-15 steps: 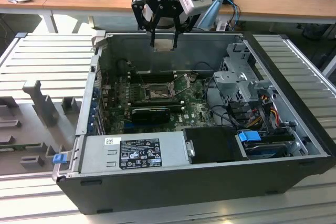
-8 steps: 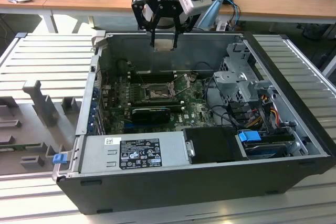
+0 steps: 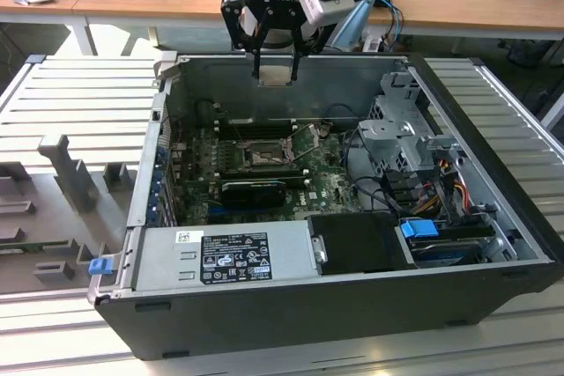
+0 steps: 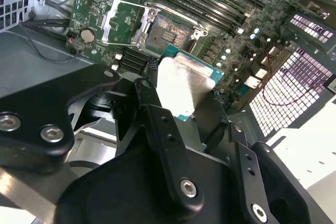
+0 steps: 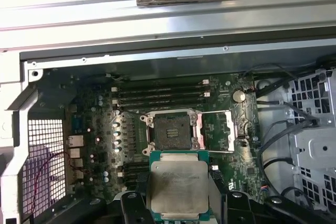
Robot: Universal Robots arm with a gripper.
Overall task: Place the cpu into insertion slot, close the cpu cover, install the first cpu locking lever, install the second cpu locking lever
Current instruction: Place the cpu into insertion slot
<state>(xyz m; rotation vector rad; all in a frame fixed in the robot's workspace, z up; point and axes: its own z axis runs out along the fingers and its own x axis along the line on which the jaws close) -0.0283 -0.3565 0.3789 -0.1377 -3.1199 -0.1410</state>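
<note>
Exterior view, read left to right. Logged a grey fixture tray [image 3: 53, 165] at 9 o'clock of the open computer case [image 3: 291, 305]. Logged the drive cage [image 3: 401, 129] at 3 o'clock of the green board [image 3: 326, 187].

Found the gripper [image 3: 276, 70] at 12 o'clock of that board, high over the case's far wall. Jaws narrowed onto the cpu [image 5: 178, 184], gripping it flat by two opposite edges, silvery top facing up.

Checked both wrist views. Saw the insertion slot [image 5: 170, 129] bare, dark grid exposed, well apart from the carried chip. Saw the cpu cover [image 5: 218, 129] swung open and lying just beside the slot.

Judged step one in hand: cpu airborne, not yet seated. Judged that seating called for squaring the chip to the black frame, matching its orientation, and a level descent without scraping the grid.

Counted one cpu, one slot, one cover, one gripper and two blue tabs [image 3: 419, 228]. Counted two locking levers; thin but visible.
</note>
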